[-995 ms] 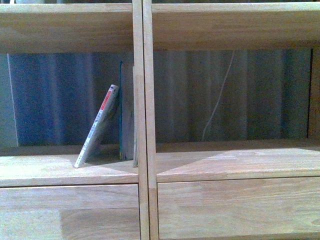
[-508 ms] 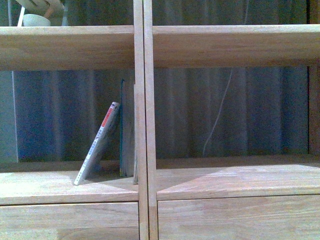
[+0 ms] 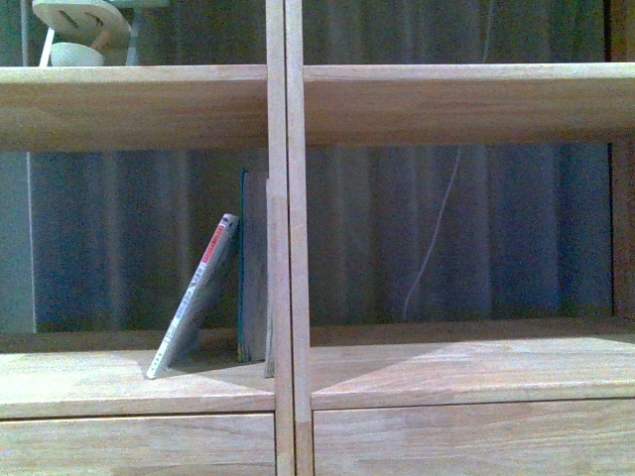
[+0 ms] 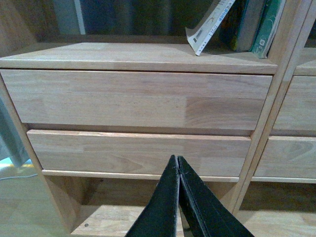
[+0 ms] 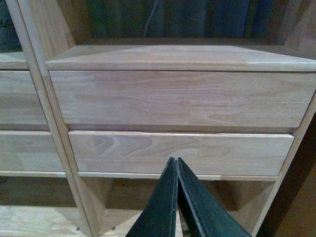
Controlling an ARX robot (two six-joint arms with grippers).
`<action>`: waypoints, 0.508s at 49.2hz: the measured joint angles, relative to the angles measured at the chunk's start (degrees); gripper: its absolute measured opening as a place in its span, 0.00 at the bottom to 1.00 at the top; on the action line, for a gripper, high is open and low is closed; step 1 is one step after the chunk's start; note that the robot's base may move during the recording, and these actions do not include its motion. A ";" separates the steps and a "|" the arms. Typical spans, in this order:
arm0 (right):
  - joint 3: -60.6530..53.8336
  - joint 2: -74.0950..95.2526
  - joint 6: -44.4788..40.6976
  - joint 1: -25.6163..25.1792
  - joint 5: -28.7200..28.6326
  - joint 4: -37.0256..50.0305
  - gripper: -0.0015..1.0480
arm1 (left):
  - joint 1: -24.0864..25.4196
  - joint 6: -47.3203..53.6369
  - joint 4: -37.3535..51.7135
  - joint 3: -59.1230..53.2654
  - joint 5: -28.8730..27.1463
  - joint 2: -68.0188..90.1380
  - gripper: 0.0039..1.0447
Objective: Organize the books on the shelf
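The front view is drifting upward along the light-wood bookcase (image 3: 277,248) — both the left gripper (image 4: 178,163) and right gripper (image 5: 176,164) clenched empty — while the thin white red-spined paperback (image 3: 193,297) is still leaning on the taller teal book (image 3: 248,268) at the left compartment's right edge, unstraightened.

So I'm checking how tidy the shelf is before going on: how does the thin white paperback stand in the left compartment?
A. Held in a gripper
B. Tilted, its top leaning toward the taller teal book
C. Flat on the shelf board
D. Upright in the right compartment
B: in the front view the white paperback slants, foot out to the left, top resting toward the upright teal book by the central divider.
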 joint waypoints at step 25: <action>0.00 0.00 -0.09 0.00 0.00 0.00 0.29 | 0.02 -0.02 0.42 -3.32 0.11 -3.21 0.27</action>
